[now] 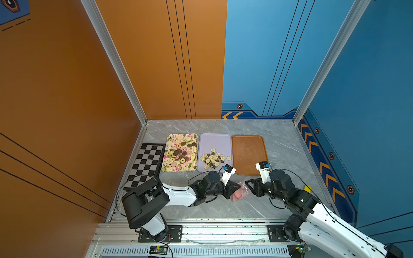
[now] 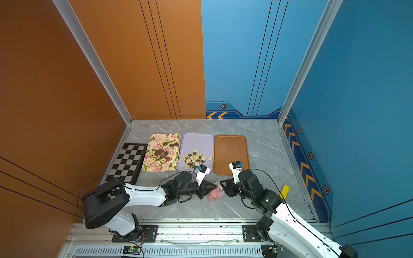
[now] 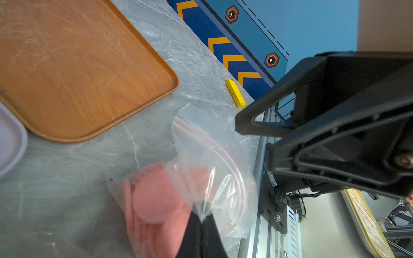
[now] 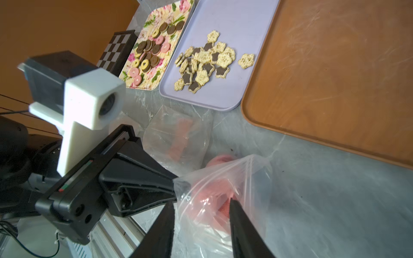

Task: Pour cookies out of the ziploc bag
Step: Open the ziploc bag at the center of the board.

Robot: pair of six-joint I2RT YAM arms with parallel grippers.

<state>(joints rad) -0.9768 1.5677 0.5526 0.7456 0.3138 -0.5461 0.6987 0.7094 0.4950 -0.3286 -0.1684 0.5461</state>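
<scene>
12 o'clock is the back wall. The ziploc bag [image 1: 244,189] sits front-middle on the grey surface [image 1: 223,207], with pink cookies [image 1: 236,196] bunched at its 7 o'clock end. The left end effector [image 1: 238,186] is at the bag's 9 o'clock and the right end effector [image 1: 249,188] at its 3 o'clock, tips facing each other. Both top views are too small to read the grip.

The left wrist view settles it. The left fingers [image 3: 196,236] are pressed together, pinching a gathered fold of the bag's plastic. The right end effector [image 3: 252,143] is spread, its tips just beside the zip edge. Whether they touch it, I can't tell.

In the right wrist view the right fingers [image 4: 243,230] are apart, with loose plastic and pink cookies between them. This view also shows a second clear bag [image 4: 176,134] lying flat near the lilac tray.

From the bag:
- Floral tray [image 1: 172,138] with round cookies [image 1: 178,154] at 10 o'clock.
- Lilac tray [image 1: 214,140] with flower cookies [image 1: 212,158] at 11.
- Brown tray [image 1: 248,152] at 12 to 1.
- Chessboard [image 1: 147,160] beyond the floral tray, at 9 to 10.
- Yellow block [image 1: 308,188] at 3, by the side wall; it is sharper in the left wrist view [image 3: 235,92].
</scene>
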